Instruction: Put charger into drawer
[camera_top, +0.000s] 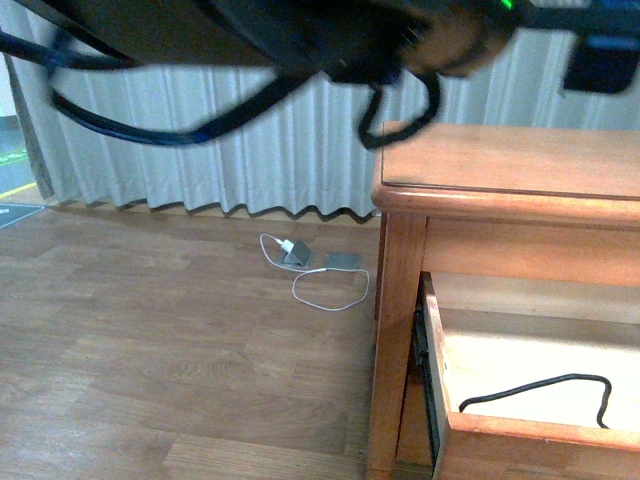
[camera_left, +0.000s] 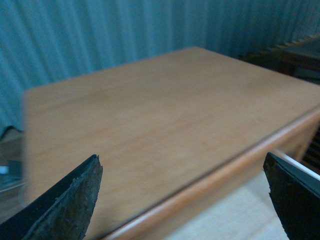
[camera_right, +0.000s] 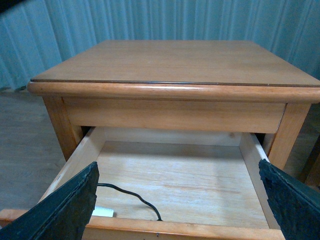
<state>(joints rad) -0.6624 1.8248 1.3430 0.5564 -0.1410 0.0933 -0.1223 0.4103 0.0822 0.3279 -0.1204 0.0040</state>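
The drawer (camera_right: 252, 152) is pulled open under the dresser top (camera_right: 170, 60), and its light wood interior shows. The charger lies inside it. Its white block (camera_right: 102, 212) is in a corner by the drawer front, and its black cable (camera_right: 127, 194) runs across the bottom. In the front view only the black cable (camera_top: 560, 381) shows in the drawer (camera_top: 432, 340). My right gripper (camera_right: 177, 200) is open and empty above the drawer's front. My left gripper (camera_left: 182, 195) is open and empty over the dresser top's (camera_left: 150, 115) edge.
A white plug with a thin white cable (camera_top: 292, 250) and a grey flat thing (camera_top: 343, 261) lie on the wooden floor left of the dresser. A pleated curtain (camera_top: 200, 150) hangs behind. Dark arm parts and cables (camera_top: 330, 40) cross the top of the front view.
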